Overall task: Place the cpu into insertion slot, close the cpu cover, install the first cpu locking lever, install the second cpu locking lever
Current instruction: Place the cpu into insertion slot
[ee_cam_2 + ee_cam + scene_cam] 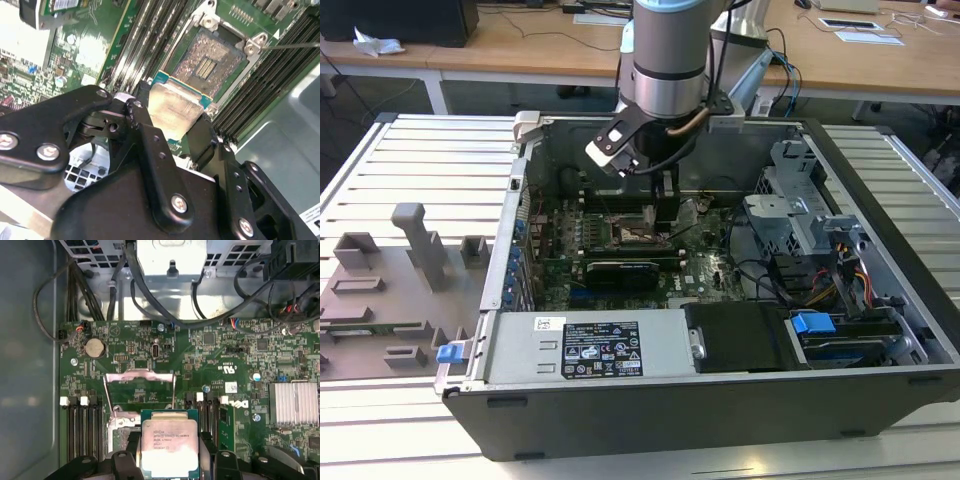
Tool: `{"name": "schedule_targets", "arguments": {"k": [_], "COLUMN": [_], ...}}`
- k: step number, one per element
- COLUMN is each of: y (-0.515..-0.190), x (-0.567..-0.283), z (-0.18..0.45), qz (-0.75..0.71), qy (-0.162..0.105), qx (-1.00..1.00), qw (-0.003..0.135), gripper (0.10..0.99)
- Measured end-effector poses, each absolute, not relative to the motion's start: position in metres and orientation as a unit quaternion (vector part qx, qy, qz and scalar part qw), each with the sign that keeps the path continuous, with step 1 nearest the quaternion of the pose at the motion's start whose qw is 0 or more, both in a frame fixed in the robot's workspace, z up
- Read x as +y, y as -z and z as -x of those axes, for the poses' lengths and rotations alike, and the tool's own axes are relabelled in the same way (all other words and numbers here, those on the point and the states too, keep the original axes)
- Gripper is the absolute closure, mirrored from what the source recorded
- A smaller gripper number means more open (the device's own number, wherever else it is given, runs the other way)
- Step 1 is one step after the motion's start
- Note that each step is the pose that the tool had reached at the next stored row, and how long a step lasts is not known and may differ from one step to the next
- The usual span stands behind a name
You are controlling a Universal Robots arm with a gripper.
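Observation:
My gripper [170, 460] is shut on the cpu [169, 445], a pale silver square chip held by two opposite edges between black fingers [150, 135]. The cpu [172, 107] hovers just above the motherboard, beside the open insertion slot [210, 62], whose gold contact field lies bare. The cpu cover [139, 375], a thin silver frame, stands swung up off the slot. A thin wire lever [295, 45] sticks out past the slot's corner. In the exterior view the gripper [660, 215] reaches down into the computer case over the slot [638, 236].
Memory slots [82, 425] flank the slot on both sides. A finned heatsink [294, 402] and black cables [150, 295] lie nearby. A grey power supply box [590, 345] and drive cage [800, 215] line the case. Grey fixtures [420, 245] stand on the table at the exterior view's left.

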State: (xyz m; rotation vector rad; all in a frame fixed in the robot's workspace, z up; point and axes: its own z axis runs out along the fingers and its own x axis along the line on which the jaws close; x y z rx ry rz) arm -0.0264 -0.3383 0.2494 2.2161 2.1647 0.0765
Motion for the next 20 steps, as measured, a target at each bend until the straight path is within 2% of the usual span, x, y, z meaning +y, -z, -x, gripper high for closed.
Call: {"name": "schedule_targets", "arguments": {"k": [20], "y": [-0.246], "x": [-0.33], "z": [0.064], "qz": [-0.715], "qy": [-0.025], "qx": [0.698], "qw": [0.021], "gripper": [0.541]}}
